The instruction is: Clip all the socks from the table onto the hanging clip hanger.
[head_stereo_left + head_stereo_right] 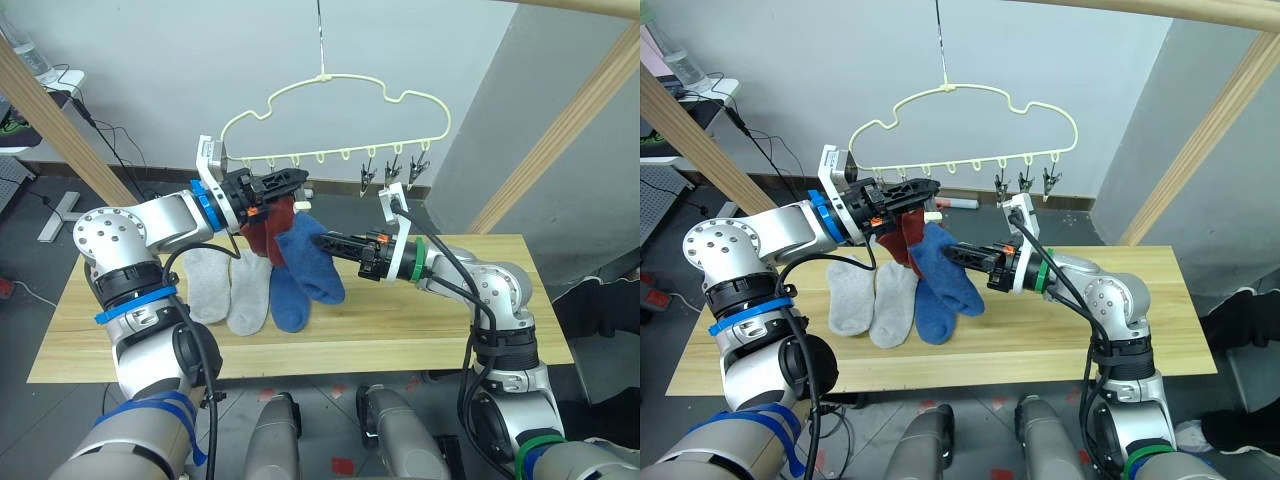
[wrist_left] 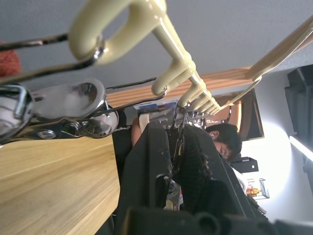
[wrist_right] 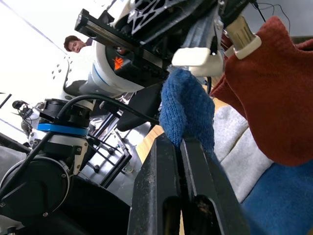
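Overhead, in the left eye view, the clip hanger (image 1: 335, 110) hangs by its hook from a thin rod above the table (image 1: 420, 330). Three dark clips (image 1: 395, 172) hang at the right part of its bar. The left gripper (image 1: 290, 183) is raised just under the left end of the bar; one cannot tell from here whether its fingers are apart or together. A rust red sock (image 1: 265, 232) hangs just below this gripper. The right gripper (image 1: 322, 240) reaches to the left, and its fingers are closed on the upper edge of a blue sock (image 1: 312, 262), which hangs in front of the red one. On the table lie two light grey socks (image 1: 228, 288) side by side, and next to them a second blue sock (image 1: 287, 295).

In the left wrist view, the loops of the hanger's bar (image 2: 168, 54) run away from the camera, and a shiny metal clip (image 2: 63, 110) is very near. The two black fingers (image 2: 146, 171) stand a little apart, with a hanging clip between them.

In the right wrist view, the two black fingers (image 3: 188, 191) are pressed together on the blue sock (image 3: 188, 110). Beside it hangs the rust red sock (image 3: 269, 98), and the left gripper's body (image 3: 146, 44) is above. A person (image 3: 76, 45) shows in the background.
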